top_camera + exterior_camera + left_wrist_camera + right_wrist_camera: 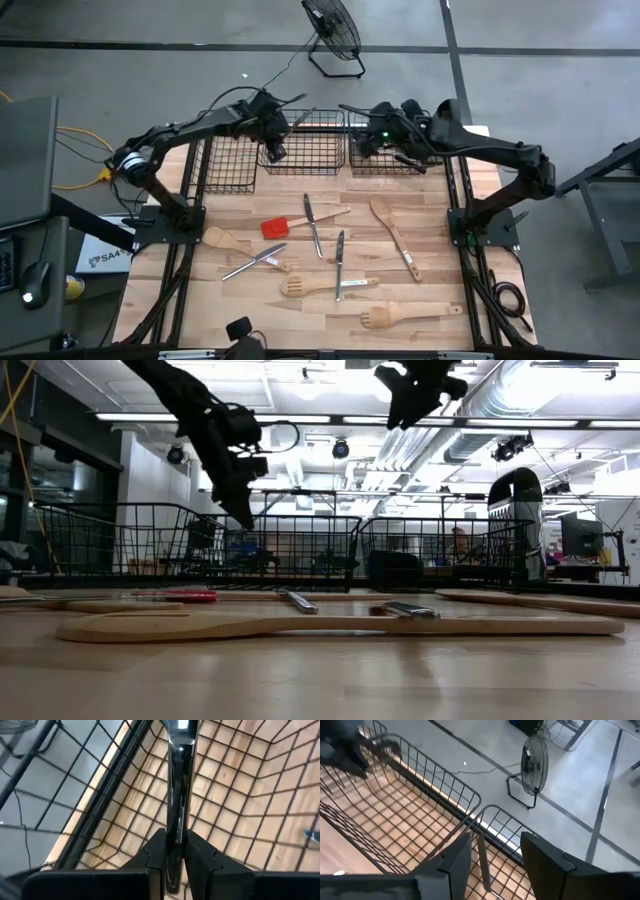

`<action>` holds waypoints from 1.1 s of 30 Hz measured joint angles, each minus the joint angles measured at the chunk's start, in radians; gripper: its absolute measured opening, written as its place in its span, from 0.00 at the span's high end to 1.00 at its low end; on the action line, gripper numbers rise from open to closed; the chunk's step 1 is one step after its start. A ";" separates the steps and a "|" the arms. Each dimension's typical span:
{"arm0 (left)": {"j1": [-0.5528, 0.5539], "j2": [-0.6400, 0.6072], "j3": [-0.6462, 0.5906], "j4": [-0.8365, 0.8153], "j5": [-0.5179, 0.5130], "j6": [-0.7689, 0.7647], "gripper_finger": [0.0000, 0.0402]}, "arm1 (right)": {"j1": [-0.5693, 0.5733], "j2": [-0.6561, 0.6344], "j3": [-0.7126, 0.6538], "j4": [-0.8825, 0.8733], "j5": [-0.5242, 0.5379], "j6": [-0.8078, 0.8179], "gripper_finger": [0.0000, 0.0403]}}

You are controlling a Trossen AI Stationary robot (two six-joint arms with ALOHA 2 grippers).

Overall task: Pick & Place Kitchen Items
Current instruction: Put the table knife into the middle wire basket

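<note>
My left gripper [274, 140] is above the middle black wire basket [300, 165] at the table's far edge, shut on a silver metal utensil [176, 795]. My right gripper [372, 138] is open above the right basket [385, 168]. Its fingers stand apart [492, 865] over a slim grey utensil [483, 862] that lies in that basket, untouched. Several kitchen items lie flat on the table: a red-headed spatula [275, 227], silver knives [312, 225] [340, 265], wooden spoons [225, 240] [395, 235] and slotted wooden spatulas [325, 286] [410, 316]. My left gripper pinches the silver utensil's narrow shaft [175, 847] between its two fingers. The fingers slant down from above, and the utensil runs along them and out past their tips. It is lifted clear, over the floor of the middle basket.
A third wire basket [225, 165] stands to the left of the middle one. A floor fan [333, 30] stands beyond the table's far edge. The bare wood between the baskets and the utensils is a narrow strip.
</note>
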 joint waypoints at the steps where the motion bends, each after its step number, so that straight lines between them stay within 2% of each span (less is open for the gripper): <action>1: -0.004 0.016 0.013 -0.012 -0.002 -0.001 0.90 | 0.000 -0.011 0.000 0.000 0.000 -0.002 0.59; 15: -0.064 0.186 0.224 -0.248 -0.124 0.033 0.90 | 0.051 -0.172 0.000 -0.117 -0.002 0.027 0.59; 26: -0.062 0.340 0.341 -0.402 -0.120 -0.054 0.90 | 0.083 -0.202 0.000 -0.201 0.015 0.073 0.59; 33: -0.061 0.387 0.370 -0.428 -0.056 -0.087 0.90 | 0.083 -0.202 0.000 -0.204 0.015 0.073 0.59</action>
